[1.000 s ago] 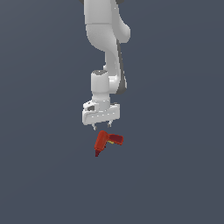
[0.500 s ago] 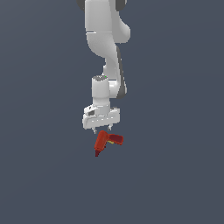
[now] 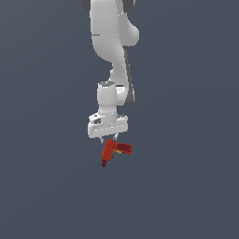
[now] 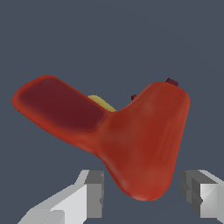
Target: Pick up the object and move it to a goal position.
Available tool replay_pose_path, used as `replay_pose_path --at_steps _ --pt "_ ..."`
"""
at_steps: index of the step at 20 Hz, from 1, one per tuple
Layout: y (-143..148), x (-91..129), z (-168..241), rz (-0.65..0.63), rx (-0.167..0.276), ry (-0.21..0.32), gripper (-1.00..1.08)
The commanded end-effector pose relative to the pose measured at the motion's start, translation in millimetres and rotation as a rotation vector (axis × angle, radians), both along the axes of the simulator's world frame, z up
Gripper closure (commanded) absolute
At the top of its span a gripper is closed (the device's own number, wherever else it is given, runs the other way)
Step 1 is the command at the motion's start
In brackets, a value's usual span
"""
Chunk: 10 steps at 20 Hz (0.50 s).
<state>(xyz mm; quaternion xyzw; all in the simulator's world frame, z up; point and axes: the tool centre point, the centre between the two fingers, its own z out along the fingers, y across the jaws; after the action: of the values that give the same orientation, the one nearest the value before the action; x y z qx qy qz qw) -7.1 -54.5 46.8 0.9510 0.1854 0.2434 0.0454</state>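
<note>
The object is a small red L-shaped toy drill with a yellow patch and a dark tip, lying on the flat grey ground. My gripper hangs straight down just above it, fingertips close to its upper end. In the wrist view the drill fills the middle of the picture. My gripper is open, with one grey finger on each side of the drill's rounded end and a gap on both sides. Neither pad touches it. A bit of the yellow patch shows behind the body.
Plain dark grey ground lies all around the drill. No other object or marker shows in either view.
My gripper has come down a little toward the drill over the last second. The drill has not moved.
</note>
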Motion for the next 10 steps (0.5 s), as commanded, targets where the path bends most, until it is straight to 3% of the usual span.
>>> replay_pose_path --at_steps 1,10 --pt "1.5 0.2 -0.5 0.002 0.001 0.0 1.08" --pt "-6.8 -0.4 2.1 0.0 0.0 0.0 1.08"
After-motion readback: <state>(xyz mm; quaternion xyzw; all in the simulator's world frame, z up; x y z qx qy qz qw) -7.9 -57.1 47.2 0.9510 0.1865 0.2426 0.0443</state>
